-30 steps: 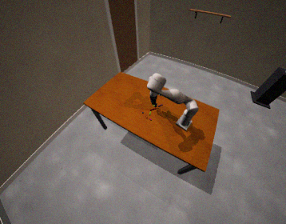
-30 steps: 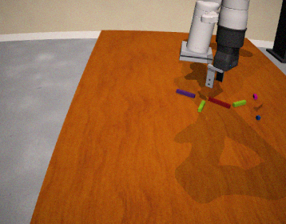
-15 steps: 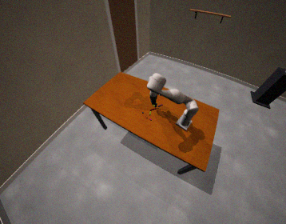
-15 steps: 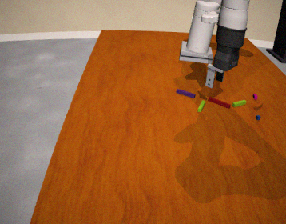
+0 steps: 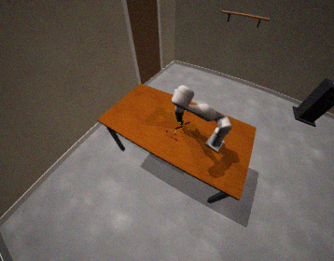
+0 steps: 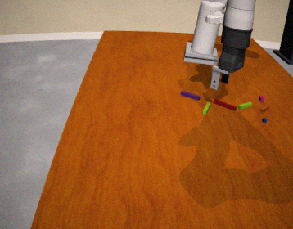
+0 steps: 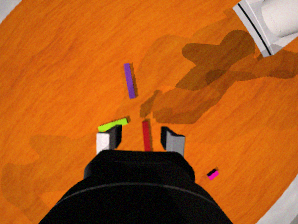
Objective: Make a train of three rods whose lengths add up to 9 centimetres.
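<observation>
Across the wooden table (image 5: 133, 112) (image 6: 129, 163) (image 7: 40, 75), the red rod (image 6: 224, 105) (image 7: 146, 136) seemingly points lengthwise between the wide-open tool's (image 6: 221, 83) (image 7: 143, 136) fingers.

Brown door (image 5: 144, 42) in wall behind top corner of tabletop (image 5: 133, 109) (image 6: 117, 143) (image 7: 50, 75), top view. Wooden rail (image 5: 245, 16) on two dark brackets, high on wall (image 5: 278, 51) (image 6: 137, 18) beyond upper long edge. Black stand (image 5: 315, 100) (image 6: 292, 34) on grey floor (image 5: 119, 219) (image 6: 39, 82), well apart from right corner. Pale skirting (image 5: 203, 68) (image 6: 47, 38) along wall foot.
</observation>
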`<action>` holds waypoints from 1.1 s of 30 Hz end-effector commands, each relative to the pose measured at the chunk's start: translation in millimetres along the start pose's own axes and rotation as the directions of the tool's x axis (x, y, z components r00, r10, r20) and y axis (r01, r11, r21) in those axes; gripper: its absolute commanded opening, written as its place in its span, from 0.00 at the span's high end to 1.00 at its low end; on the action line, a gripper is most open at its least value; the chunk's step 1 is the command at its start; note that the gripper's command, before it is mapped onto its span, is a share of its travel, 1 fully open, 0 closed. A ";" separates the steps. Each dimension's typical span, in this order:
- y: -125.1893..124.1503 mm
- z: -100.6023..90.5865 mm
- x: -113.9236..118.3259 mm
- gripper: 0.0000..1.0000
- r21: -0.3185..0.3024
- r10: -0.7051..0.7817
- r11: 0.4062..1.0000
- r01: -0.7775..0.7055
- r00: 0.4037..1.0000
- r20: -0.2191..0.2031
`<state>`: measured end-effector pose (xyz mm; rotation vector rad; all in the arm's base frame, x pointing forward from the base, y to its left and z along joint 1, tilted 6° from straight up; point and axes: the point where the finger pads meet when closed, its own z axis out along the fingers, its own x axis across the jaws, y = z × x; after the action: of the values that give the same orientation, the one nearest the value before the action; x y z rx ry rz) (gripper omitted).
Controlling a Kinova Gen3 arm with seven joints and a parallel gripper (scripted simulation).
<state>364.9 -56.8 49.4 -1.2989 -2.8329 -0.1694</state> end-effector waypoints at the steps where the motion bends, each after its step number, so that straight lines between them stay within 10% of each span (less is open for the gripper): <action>1: 0.3 -0.5 -0.4 0.00 -0.001 0.000 1.000 0.000 1.000 0.001; 19: 4.2 -0.6 -0.4 0.00 -0.001 0.019 1.000 -0.019 1.000 0.001; 33: 62.6 -2.5 4.6 0.00 0.002 0.274 0.962 -0.274 0.962 -0.001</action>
<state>399.2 -23.3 58.2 -1.6497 -2.6248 -0.1807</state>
